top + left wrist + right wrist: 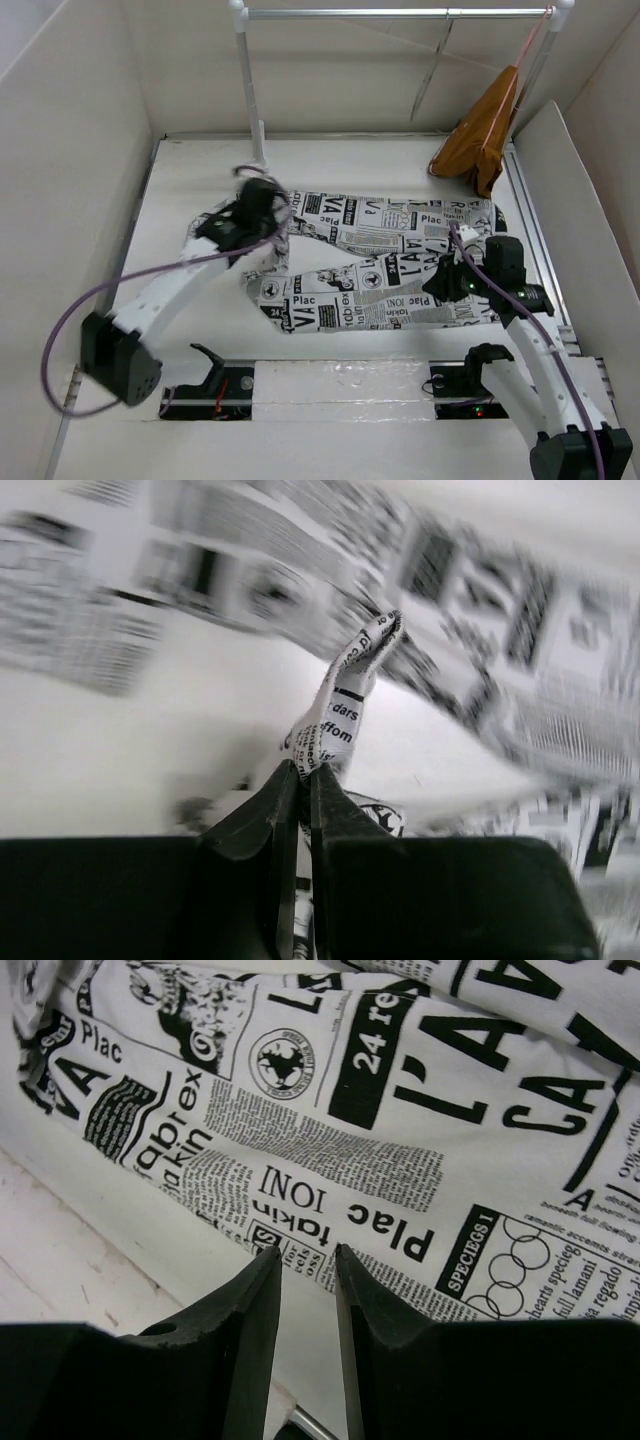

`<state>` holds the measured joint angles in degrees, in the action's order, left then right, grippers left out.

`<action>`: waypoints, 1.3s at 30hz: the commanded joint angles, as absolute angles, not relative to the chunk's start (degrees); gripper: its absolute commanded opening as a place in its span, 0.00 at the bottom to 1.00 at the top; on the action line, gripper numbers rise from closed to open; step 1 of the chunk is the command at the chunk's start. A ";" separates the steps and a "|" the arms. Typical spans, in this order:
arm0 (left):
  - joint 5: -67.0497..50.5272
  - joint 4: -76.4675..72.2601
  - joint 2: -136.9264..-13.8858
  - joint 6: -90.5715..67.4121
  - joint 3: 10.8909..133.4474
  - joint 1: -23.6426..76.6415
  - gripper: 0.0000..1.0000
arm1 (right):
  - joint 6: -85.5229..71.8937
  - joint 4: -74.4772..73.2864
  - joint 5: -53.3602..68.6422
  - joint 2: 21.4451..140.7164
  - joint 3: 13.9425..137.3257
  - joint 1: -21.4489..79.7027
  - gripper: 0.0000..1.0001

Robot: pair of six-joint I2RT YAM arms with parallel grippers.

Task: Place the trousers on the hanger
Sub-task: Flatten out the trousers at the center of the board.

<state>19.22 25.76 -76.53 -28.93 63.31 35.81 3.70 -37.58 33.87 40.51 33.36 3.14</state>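
The trousers (390,270), white with black newspaper print, lie spread across the middle of the table. My left gripper (270,215) is shut on a raised fold of the trousers (345,705) at their left end; that view is blurred. My right gripper (437,280) hovers low over the trousers' near right edge (330,1160), jaws a little apart, with nothing between the fingertips (268,1260). A short piece of shiny wire (305,1423) shows low between the fingers; I cannot tell what it is. A thin grey wire hanger (431,75) seems to hang from the rail at the back.
A white clothes rail (390,14) on a post (250,90) spans the back. An orange-brown garment (485,140) on a pinkish hanger hangs at its right end. White walls enclose the table on the left, back and right.
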 commanded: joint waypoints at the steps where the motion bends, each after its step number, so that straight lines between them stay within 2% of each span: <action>1: 23.29 34.26 -64.29 -34.01 58.37 22.89 0.00 | 4.31 -34.63 34.98 41.83 37.09 6.06 0.34; 3: 20.31 35.15 -60.49 -33.49 55.82 14.46 0.00 | 3.69 -33.75 34.54 42.54 37.44 8.43 0.34; 4: 19.43 35.33 -58.64 -34.18 55.20 6.50 0.00 | 3.43 -33.40 34.11 42.97 37.79 9.22 0.34; 8: 11.79 33.92 -52.30 -32.16 55.37 -4.47 0.00 | 1.85 -31.73 31.21 44.38 38.40 13.79 0.35; 15: 17.74 38.13 -47.29 -36.82 57.91 -5.01 0.00 | 0.44 -30.76 28.22 46.14 39.55 20.30 0.35; 19: 27.92 47.51 -39.93 -42.53 59.85 -5.01 0.00 | 0.35 -31.99 24.97 47.02 40.17 23.99 0.36; 23: 37.42 49.49 -32.09 -43.77 63.62 -5.01 0.05 | 0.53 -32.61 23.20 48.34 40.43 26.45 0.36; 24: 37.79 48.96 -30.78 -42.99 63.81 -5.01 0.08 | 0.44 -32.35 23.20 48.60 40.43 26.46 0.36; 25: 38.05 49.13 -28.93 -41.76 63.72 -5.01 0.16 | 0.53 -32.00 23.38 49.04 40.43 26.98 0.36; 26: 38.23 49.65 -28.39 -41.75 63.72 -5.01 0.53 | 0.53 -31.30 23.64 49.39 40.52 26.98 0.36; 27: 38.23 50.62 -28.04 -42.10 63.89 -5.01 0.76 | 0.61 -31.12 23.56 49.83 40.60 27.68 0.36; 28: 38.58 53.32 -27.69 -43.49 64.68 -5.01 0.89 | 0.79 -30.94 23.38 50.18 40.78 28.47 0.37; 29: 38.24 53.52 -27.42 -43.33 64.86 -5.01 0.95 | 1.31 -30.85 22.94 51.23 41.13 28.48 0.38; 31: 37.88 53.44 -26.98 -42.54 65.04 -5.01 0.91 | 1.58 -30.76 22.24 52.03 41.48 29.96 0.38; 34: 36.40 53.88 -27.94 -44.99 65.22 -5.01 0.79 | 1.59 -29.37 21.88 52.82 41.75 29.97 0.37; 36: 35.26 53.44 -28.30 -45.17 64.61 -5.01 0.78 | 1.41 -28.31 21.88 53.17 41.31 29.97 0.36; 38: 29.82 52.30 -30.14 -46.48 61.71 -5.01 0.78 | 1.41 -26.02 22.93 54.22 41.31 29.97 0.15; 39: 27.88 52.12 -30.93 -47.02 60.48 -5.01 0.79 | 1.41 -25.15 23.72 56.06 41.66 30.84 0.01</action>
